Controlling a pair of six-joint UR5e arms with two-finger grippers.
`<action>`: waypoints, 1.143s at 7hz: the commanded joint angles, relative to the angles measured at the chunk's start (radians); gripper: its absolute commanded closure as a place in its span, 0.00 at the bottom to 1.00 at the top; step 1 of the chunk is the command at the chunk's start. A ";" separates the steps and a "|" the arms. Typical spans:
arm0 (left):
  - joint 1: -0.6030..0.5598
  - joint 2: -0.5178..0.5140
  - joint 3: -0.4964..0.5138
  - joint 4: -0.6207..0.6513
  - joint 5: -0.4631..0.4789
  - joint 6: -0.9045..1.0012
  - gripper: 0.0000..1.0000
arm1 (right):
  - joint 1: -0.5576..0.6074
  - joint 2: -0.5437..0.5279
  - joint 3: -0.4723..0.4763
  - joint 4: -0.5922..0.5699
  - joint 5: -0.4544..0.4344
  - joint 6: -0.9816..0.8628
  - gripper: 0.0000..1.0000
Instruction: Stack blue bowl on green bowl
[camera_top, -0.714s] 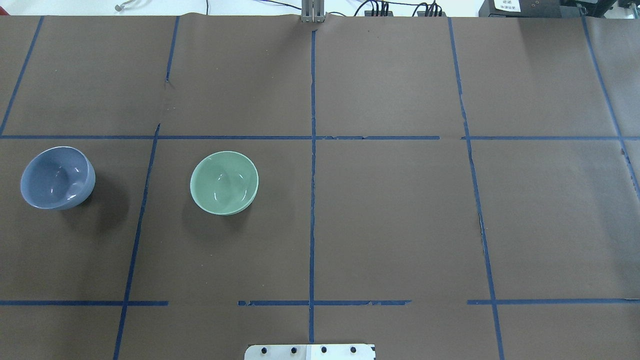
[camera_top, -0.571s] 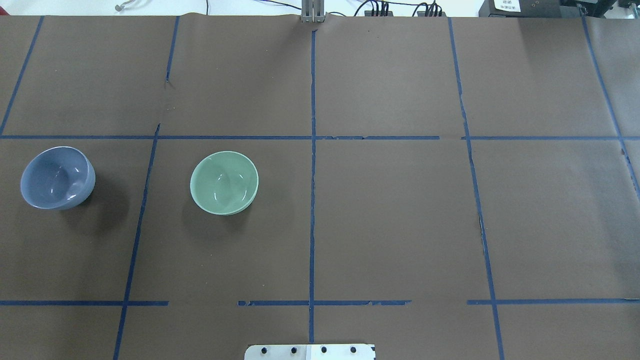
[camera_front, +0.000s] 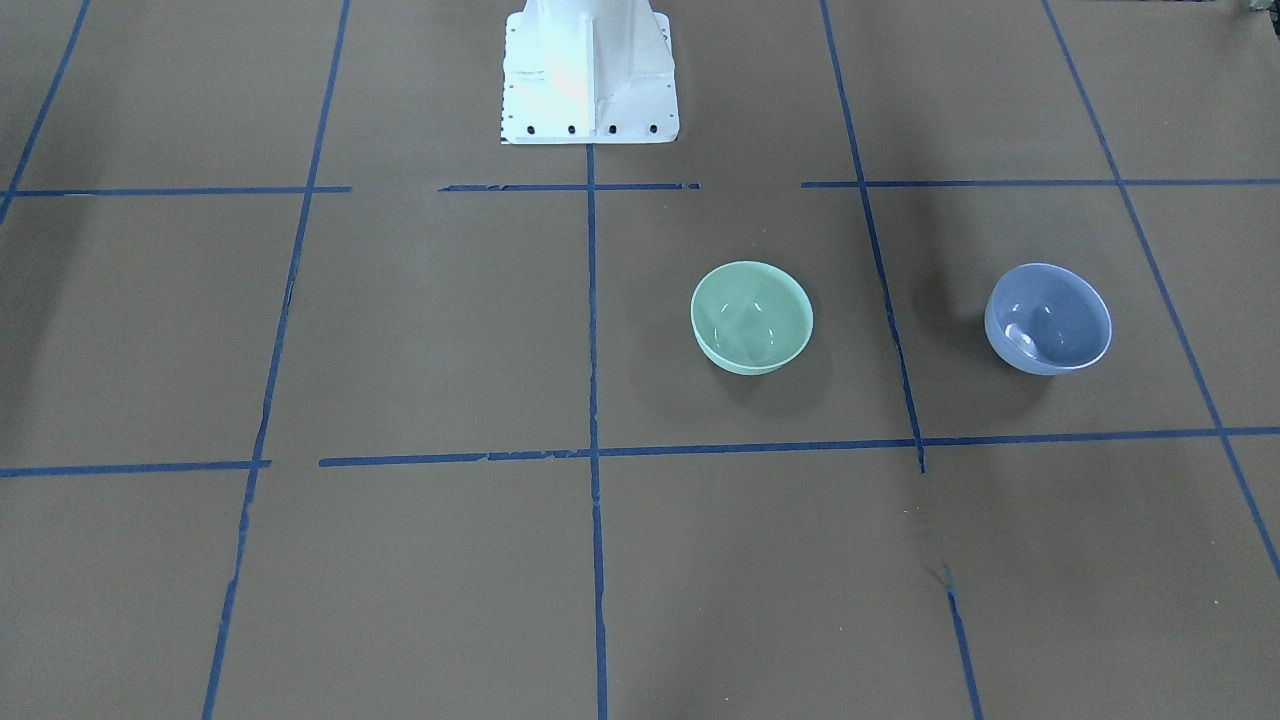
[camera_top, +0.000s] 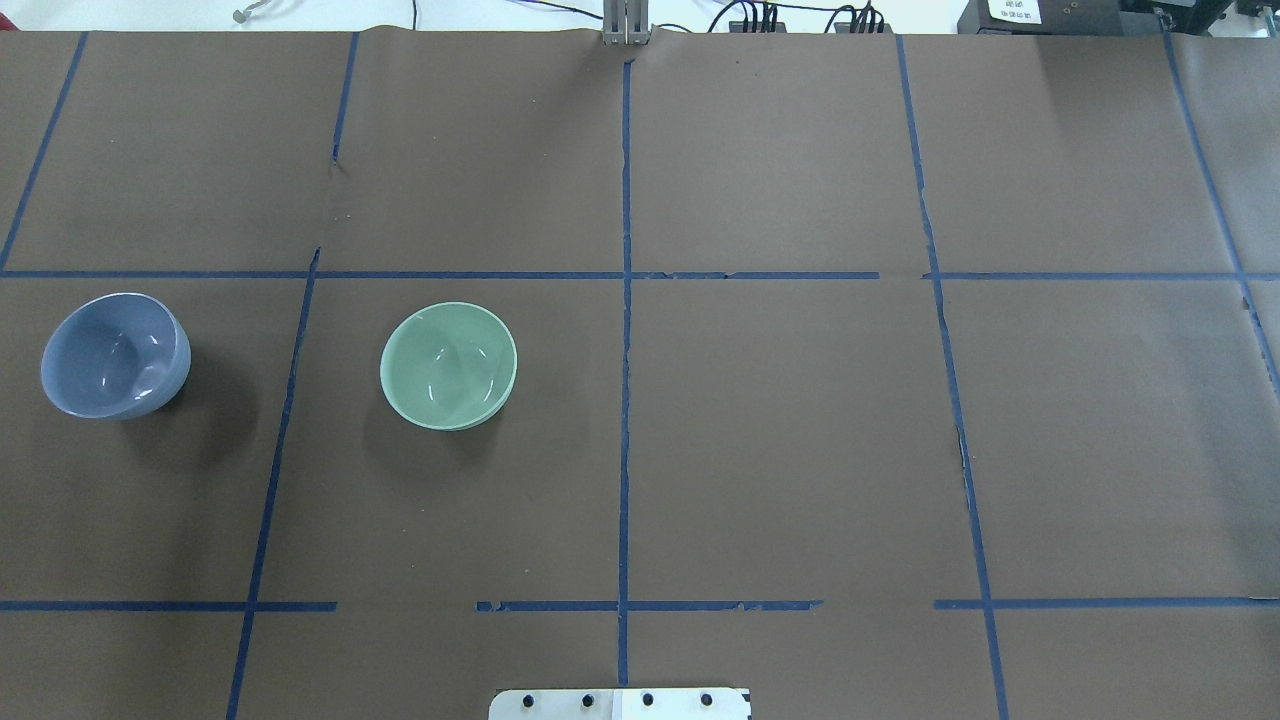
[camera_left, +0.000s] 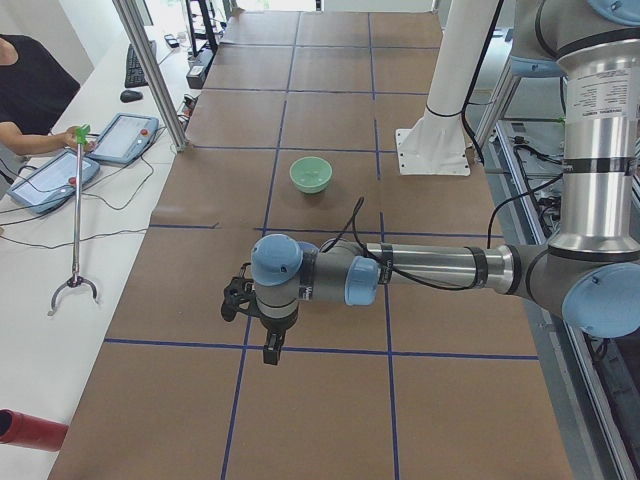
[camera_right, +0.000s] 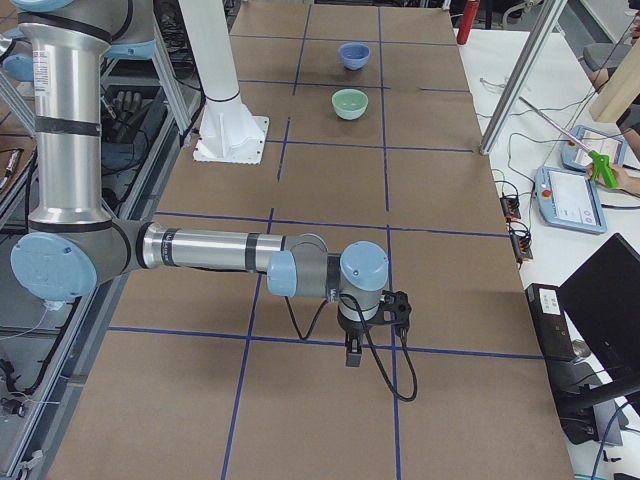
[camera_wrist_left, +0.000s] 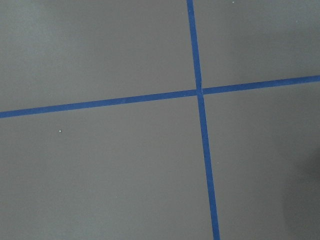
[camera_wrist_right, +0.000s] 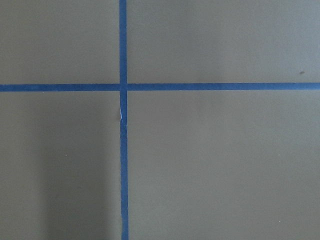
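Note:
The blue bowl (camera_top: 115, 355) stands upright on the brown table at the far left of the overhead view; it also shows in the front view (camera_front: 1048, 318) and the right side view (camera_right: 352, 55). The green bowl (camera_top: 448, 365) stands upright about one grid cell to its right, apart from it (camera_front: 751, 317) (camera_left: 310, 174) (camera_right: 350, 103). Both bowls are empty. My left gripper (camera_left: 268, 350) shows only in the left side view, pointing down near the table's left end; my right gripper (camera_right: 352, 356) shows only in the right side view, at the other end. I cannot tell whether either is open or shut.
The robot's white base plate (camera_top: 620, 703) sits at the near middle edge. Blue tape lines (camera_top: 625, 330) grid the table. Operators' tablets (camera_left: 120, 137) and a grabber stick (camera_left: 76, 215) lie on the side bench. Both wrist views show only bare table and tape.

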 joint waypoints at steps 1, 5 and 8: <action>0.077 -0.001 -0.068 -0.027 0.003 -0.075 0.00 | 0.000 0.000 0.000 0.000 0.000 0.000 0.00; 0.362 0.090 -0.171 -0.314 0.016 -0.637 0.00 | 0.000 0.000 0.000 0.000 0.000 0.000 0.00; 0.554 0.078 -0.032 -0.546 0.127 -0.864 0.00 | 0.000 0.000 0.000 -0.001 0.000 0.000 0.00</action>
